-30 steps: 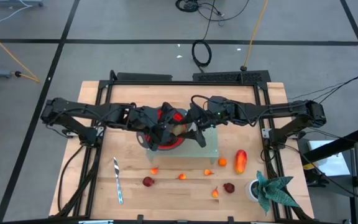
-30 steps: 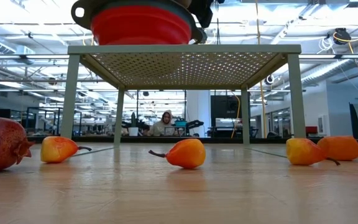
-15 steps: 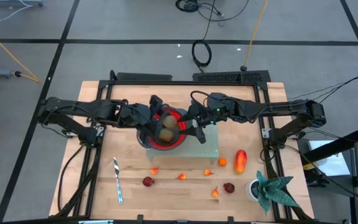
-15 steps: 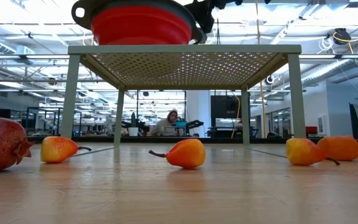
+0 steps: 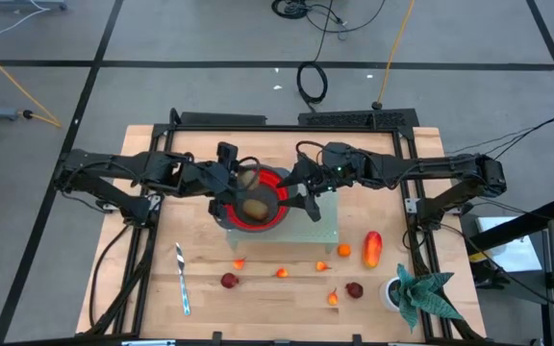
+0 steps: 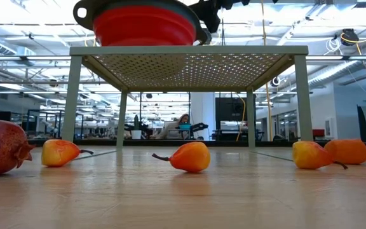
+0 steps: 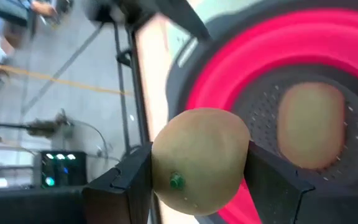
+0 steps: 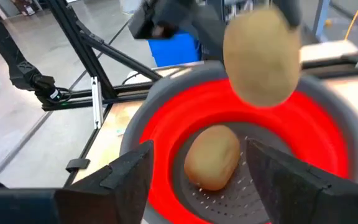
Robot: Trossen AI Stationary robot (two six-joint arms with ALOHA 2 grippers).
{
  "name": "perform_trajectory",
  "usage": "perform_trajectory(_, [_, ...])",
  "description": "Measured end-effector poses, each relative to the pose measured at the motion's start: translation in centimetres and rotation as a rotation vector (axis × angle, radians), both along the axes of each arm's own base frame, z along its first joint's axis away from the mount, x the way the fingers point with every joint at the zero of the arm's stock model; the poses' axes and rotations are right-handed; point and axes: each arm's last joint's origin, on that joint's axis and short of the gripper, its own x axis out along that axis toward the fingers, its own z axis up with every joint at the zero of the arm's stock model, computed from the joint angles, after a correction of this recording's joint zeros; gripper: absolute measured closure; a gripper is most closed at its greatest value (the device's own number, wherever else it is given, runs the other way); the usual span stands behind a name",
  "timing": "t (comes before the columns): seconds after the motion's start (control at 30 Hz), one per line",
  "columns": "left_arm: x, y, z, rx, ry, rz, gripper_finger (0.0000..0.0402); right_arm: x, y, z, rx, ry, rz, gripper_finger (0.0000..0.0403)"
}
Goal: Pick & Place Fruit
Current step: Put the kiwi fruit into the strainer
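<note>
The left wrist view, the closest look of all, shows the left gripper pinching a brownish-green kiwi between its two dark fingers, the fruit wedged tight against both pads. Just beyond that held kiwi lies the red colander with its grey perforated floor, and a second kiwi rests on that floor, apart from the gripper. The right wrist view gives the opposite side: the right gripper stands with its fingers spread wide and nothing between them, poised at the near rim of the colander; past it the second kiwi lies in the bowl, and the held kiwi hangs above the far rim, in the other arm's grasp. Only the high view places all this on the table: the left gripper and the right gripper face each other across the colander, which stands on a pale green stand. Beyond the stand, away from both grippers, loose fruit lies on the wood: a longer red-orange piece, two dark red round ones, small orange pieces. A silver knife and a potted plant lie there too. The low view alone shows the colander from the side, above the stand's mesh top, with the orange pieces lined up on the tabletop.
</note>
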Motion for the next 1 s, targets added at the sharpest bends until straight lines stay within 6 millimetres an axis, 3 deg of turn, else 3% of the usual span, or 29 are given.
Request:
perform_trajectory(0.3, [-0.2, 0.1, -0.4, -0.076, 0.004, 0.081, 0.0191, -2.1, 0.2, 1.9, -0.072, -0.034, 0.021, 0.0299])
perform_trajectory(0.53, [-0.2, 0.1, -0.4, -0.108, -0.004, 0.092, 0.019, -5.2, 0.4, 3.0, -0.097, -0.048, 0.027, 0.0393])
perform_trajectory(0.7, [-0.1, 0.6, -0.4, -0.16, -0.016, 0.119, 0.019, -7.8, 0.7, 3.3, -0.086, -0.088, -0.083, 0.0392])
perform_trajectory(1.0, [0.0, 1.3, -0.4, -0.206, -0.02, 0.118, 0.019, -13.1, 2.2, 1.8, -0.082, -0.125, -0.301, 0.0401])
